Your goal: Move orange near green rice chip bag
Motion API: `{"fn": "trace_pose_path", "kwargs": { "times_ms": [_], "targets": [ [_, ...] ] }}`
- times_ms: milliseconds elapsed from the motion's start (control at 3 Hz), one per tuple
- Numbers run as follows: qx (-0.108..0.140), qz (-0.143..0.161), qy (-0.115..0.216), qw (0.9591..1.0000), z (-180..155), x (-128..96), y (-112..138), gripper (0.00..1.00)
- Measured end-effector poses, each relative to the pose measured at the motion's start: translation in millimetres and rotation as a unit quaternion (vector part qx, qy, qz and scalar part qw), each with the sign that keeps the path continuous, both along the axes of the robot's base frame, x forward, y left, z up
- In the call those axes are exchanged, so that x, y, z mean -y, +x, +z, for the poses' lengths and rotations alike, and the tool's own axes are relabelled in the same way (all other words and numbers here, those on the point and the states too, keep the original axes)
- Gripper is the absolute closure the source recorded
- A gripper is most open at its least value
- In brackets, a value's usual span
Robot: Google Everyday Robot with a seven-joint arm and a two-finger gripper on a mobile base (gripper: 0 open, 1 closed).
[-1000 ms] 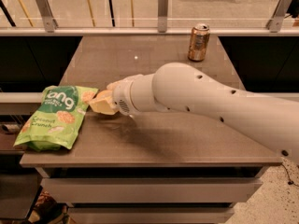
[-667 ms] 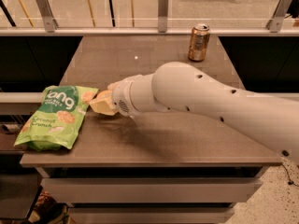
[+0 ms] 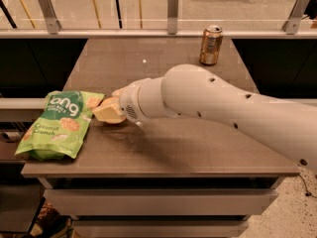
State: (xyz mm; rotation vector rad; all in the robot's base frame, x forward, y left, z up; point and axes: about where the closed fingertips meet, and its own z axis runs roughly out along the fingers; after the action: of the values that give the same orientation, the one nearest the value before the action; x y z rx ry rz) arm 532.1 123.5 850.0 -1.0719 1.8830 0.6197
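Observation:
The green rice chip bag (image 3: 62, 125) lies flat at the table's front left corner, its "ong" lettering facing up. My gripper (image 3: 106, 110) sits low over the table just right of the bag's upper right corner, touching or nearly touching it. The thick white arm (image 3: 208, 100) reaches in from the right and covers the area behind the gripper. The orange is partly hidden from view.
A gold-brown drink can (image 3: 211, 44) stands upright at the back right of the brown table (image 3: 173, 148). A glass railing with metal posts runs along the far edge. Dark drops lie to the left and right of the tabletop.

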Motion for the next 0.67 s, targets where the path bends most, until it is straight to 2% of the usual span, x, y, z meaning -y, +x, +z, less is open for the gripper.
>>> {"fn": "trace_pose_path", "kwargs": {
  "times_ms": [333, 667],
  "targets": [
    [0.001, 0.001, -0.001, 1.0, 1.4, -1.4, -1.1, 0.14],
    [0.003, 0.003, -0.001, 1.0, 2.8, -2.8, -2.3, 0.0]
  ]
}}
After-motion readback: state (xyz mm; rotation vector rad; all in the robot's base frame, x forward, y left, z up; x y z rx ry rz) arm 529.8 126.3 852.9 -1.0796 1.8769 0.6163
